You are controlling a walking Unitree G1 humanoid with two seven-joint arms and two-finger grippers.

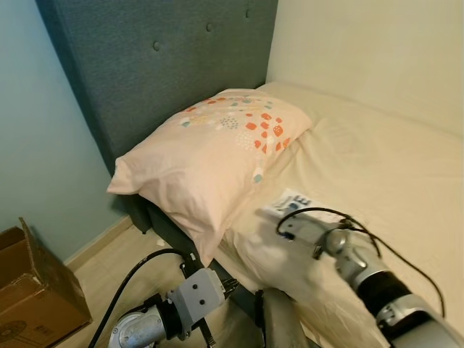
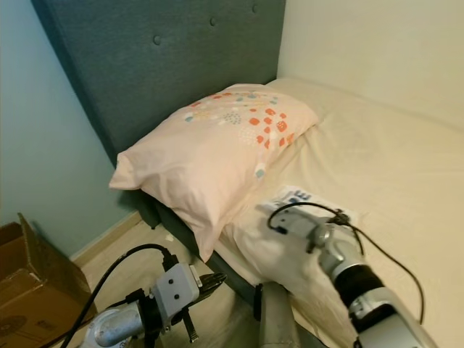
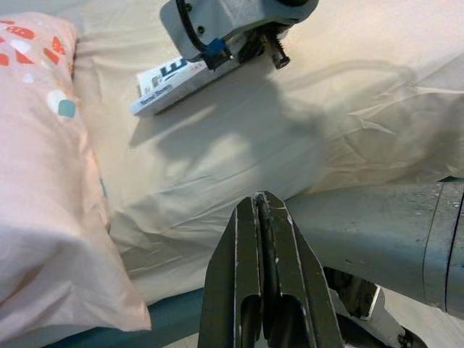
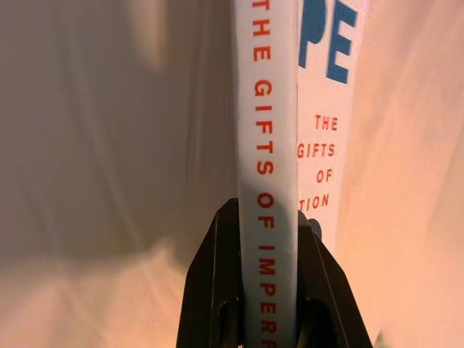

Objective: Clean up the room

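Observation:
A white book [image 1: 296,203] with blue and red lettering lies on the cream bed sheet [image 1: 384,159], just beside the pillow. My right gripper [image 4: 267,212] reaches over the mattress and is shut on the book's spine [image 4: 267,109], one black finger on each side. In the left wrist view the book [image 3: 168,85] lies under the right wrist. My left gripper [image 3: 264,206] hangs low at the side of the bed near the mattress edge, shut on nothing.
A pink pillow [image 1: 217,152] with coloured dots leans on the grey-blue padded headboard [image 1: 159,65] and overhangs the bed's edge. A brown cardboard box [image 1: 29,290] stands on the wooden floor at the left, by the pale blue wall.

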